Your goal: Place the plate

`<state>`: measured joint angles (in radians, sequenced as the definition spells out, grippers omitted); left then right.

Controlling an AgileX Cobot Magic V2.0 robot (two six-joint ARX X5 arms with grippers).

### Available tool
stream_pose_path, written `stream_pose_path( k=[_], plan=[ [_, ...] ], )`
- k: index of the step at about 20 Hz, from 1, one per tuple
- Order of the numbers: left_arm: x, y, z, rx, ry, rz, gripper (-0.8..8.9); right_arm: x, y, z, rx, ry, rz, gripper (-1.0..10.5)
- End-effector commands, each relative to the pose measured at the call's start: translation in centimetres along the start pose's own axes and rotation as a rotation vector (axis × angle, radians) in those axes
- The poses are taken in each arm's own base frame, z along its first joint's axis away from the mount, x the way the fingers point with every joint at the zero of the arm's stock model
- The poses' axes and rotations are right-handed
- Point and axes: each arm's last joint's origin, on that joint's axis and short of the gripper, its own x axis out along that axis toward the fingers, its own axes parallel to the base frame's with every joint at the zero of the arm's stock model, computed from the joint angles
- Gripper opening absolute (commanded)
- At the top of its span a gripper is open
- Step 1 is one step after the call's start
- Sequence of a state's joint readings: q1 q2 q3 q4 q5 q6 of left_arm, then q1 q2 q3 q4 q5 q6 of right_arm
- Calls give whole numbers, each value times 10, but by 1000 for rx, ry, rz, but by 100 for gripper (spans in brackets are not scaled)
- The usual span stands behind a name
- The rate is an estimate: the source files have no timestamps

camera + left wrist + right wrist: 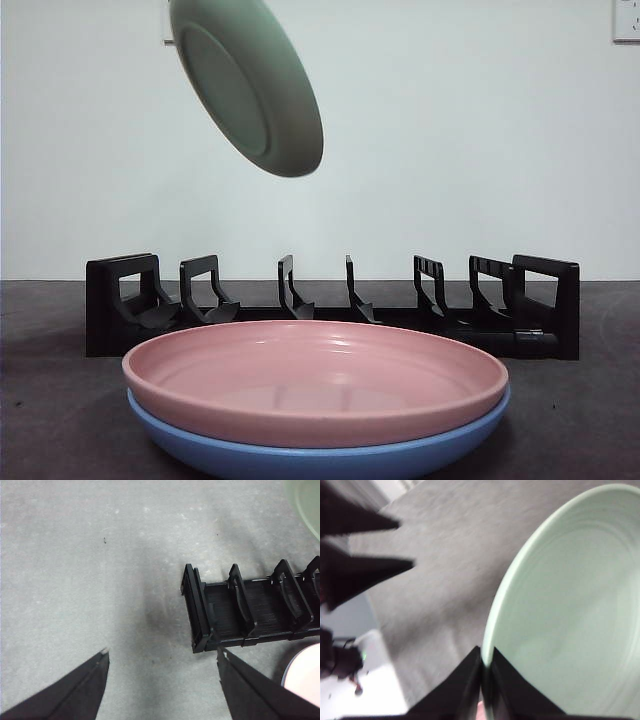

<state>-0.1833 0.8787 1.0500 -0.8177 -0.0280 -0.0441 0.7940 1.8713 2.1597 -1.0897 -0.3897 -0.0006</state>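
Three plates, one rack, two grippers: green plate aloft over the tabletop [75,555].

We list by size: the black rack [330,300], slots vacant; the pink plate [315,375] stacked on the blue plate [320,450]; the green plate [250,80], tilted on edge, high above the rack's left-hand slots, rim clamped in the right gripper [482,667]. The left gripper [162,655], jaws apart, hangs beside the rack's end. We cannot see either arm from the front; the plate's top is cut off.
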Motion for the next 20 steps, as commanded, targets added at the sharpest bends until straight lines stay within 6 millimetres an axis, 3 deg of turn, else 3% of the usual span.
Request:
stream_pose_path(
  k=[1,5,13,16,20],
  plan=[
    [-1,0,6,-4,-17,3,344,-21,25,3,-126,-65,15,16],
    [-1,0,5,-22,-17,2,344,-39,45,-17,-189,-171,-38,16],
    [2,0,5,-29,0,3,344,-30,62,-124,-262,-332,-228,16],
    [7,0,6,-29,16,4,344,-22,75,-164,-314,-279,-291,16],
    [14,0,6,-27,48,6,344,-11,91,-203,-445,-62,-280,16]
  ],
)
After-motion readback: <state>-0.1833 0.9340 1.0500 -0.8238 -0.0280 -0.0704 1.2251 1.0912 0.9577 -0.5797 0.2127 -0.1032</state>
